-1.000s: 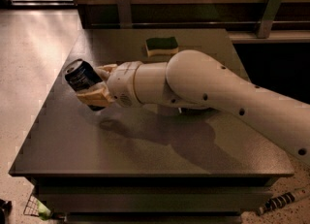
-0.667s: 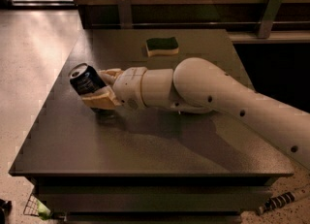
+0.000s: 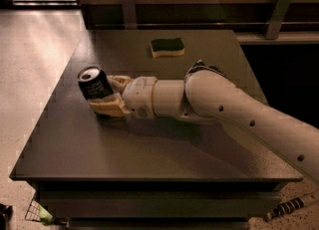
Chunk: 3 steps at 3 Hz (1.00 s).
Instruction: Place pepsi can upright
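Observation:
The pepsi can (image 3: 94, 83) is dark blue with white markings and a silver top. It stands nearly upright, tilted a little to the left, over the left part of the dark table (image 3: 149, 144). My gripper (image 3: 110, 94) reaches in from the right on the white arm and is shut on the can, one tan finger (image 3: 107, 108) in front of it and one behind. The can's base is hidden by the front finger, so I cannot tell whether it touches the table.
A green and yellow sponge (image 3: 167, 47) lies at the back middle of the table. The table's left edge is close to the can. A wooden wall with metal brackets runs behind. Light floor lies to the left.
The gripper with the can has moved lower and a little to the right. The can has turned from tilted toward more upright.

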### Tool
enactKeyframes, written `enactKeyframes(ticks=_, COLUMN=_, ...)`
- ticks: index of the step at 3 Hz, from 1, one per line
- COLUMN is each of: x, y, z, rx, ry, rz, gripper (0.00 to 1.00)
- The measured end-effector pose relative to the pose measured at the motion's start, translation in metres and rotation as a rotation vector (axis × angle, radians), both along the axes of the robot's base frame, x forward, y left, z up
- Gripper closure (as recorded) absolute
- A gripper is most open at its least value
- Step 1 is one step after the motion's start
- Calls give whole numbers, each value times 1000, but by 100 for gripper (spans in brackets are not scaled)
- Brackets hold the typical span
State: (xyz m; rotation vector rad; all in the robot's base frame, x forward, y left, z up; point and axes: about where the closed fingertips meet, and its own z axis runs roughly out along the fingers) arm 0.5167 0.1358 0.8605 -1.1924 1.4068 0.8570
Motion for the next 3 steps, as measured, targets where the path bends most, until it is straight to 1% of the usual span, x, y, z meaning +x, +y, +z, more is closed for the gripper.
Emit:
enactKeyframes(ticks=1, x=0, y=1, z=1, rx=0, ry=0, rz=1, gripper=97)
enactKeyframes(ticks=3, x=-2, y=4, z=1, rx=-1, ry=-1, rz=8, gripper=51)
